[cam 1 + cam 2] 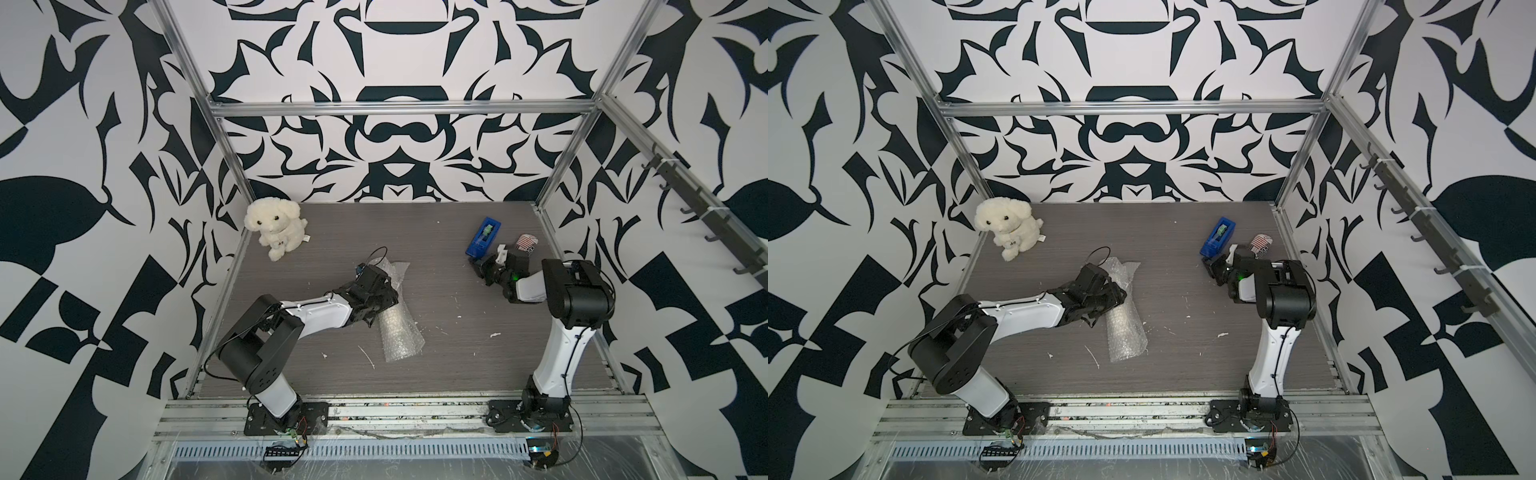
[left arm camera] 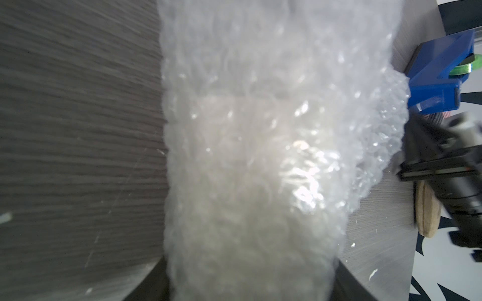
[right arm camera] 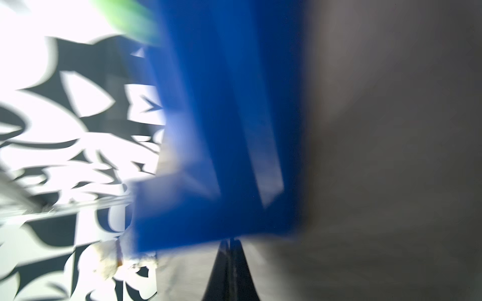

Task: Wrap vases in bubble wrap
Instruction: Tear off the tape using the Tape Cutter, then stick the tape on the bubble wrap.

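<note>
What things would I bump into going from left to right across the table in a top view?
fluffy white plush dog → clear crinkly bubble wrap roll → blue plastic tape dispenser → red-striped white can

White plush dog [image 1: 274, 226] in far corner of grey table [image 1: 436, 257]; blue tape dispenser [image 1: 484, 237] nr red-striped can [image 1: 527, 242].

A robotics lab test cell, seen from above. An aluminium frame [image 1: 399, 109] boxes in a grey wood-grain counter [image 1: 457, 353], and black-and-white patterned walls [image 1: 399, 54] close it on the left, far and right sides. Two white-and-black robot arms, the left arm [image 1: 316, 313] and the right arm [image 1: 557, 353], are bolted to metal rails [image 1: 407, 415] at the near edge, with loose wiring [image 1: 301, 432] exposed. A hook rail [image 1: 702, 199] runs along the right wall.
</note>
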Available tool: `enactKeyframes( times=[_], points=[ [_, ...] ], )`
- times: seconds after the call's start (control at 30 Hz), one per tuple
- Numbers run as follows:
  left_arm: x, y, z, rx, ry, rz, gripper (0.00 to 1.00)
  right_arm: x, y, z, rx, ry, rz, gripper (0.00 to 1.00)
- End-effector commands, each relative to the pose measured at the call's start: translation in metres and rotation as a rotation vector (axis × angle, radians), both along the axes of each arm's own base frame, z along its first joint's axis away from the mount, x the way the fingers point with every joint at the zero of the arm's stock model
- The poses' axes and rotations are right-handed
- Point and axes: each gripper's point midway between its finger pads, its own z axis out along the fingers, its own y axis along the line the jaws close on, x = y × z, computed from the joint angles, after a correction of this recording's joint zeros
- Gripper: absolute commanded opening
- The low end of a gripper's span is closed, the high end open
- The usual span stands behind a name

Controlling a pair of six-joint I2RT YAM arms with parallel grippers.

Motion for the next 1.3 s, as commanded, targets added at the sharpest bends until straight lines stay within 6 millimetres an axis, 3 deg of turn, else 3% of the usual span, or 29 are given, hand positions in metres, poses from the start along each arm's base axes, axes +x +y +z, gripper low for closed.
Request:
enactKeyframes(
  times=[0.0,0.1,0.23,0.37,0.5,0.67,0.8,1.07,1.27],
  points=[
    [0.008,-0.005,0.016,-0.032,-0.067,-0.004,0.24,-0.06,0.006,-0.076,0.038,0.352,-0.041,0.0],
    [0.008,-0.005,0.016,-0.03,-0.069,-0.007,0.24,-0.062,0.006,-0.069,0.047,0.344,-0.058,0.0],
    [0.008,-0.004,0.018,-0.025,-0.078,-0.012,0.24,-0.053,0.013,-0.043,-0.006,0.261,0.003,0.0],
    [0.008,-0.005,0.02,-0.03,-0.081,-0.013,0.24,-0.042,0.03,0.01,0.014,0.107,0.066,0.0],
    [0.007,-0.005,0.019,-0.036,-0.08,-0.011,0.24,-0.049,0.059,0.068,0.015,-0.02,0.171,0.0],
    [0.006,-0.003,0.018,-0.04,-0.08,-0.007,0.24,-0.09,0.104,0.134,-0.093,-0.156,0.393,0.0],
    [0.006,-0.006,0.019,-0.05,-0.084,-0.014,0.24,-0.129,0.127,0.167,-0.188,-0.271,0.613,0.0],
    [0.007,-0.009,0.02,-0.054,-0.093,-0.037,0.24,-0.2,0.158,0.204,-0.074,-0.438,1.019,0.0],
    [0.005,-0.01,0.021,-0.06,-0.096,-0.044,0.24,-0.248,0.173,0.221,-0.165,-0.7,1.187,0.0]
  ],
)
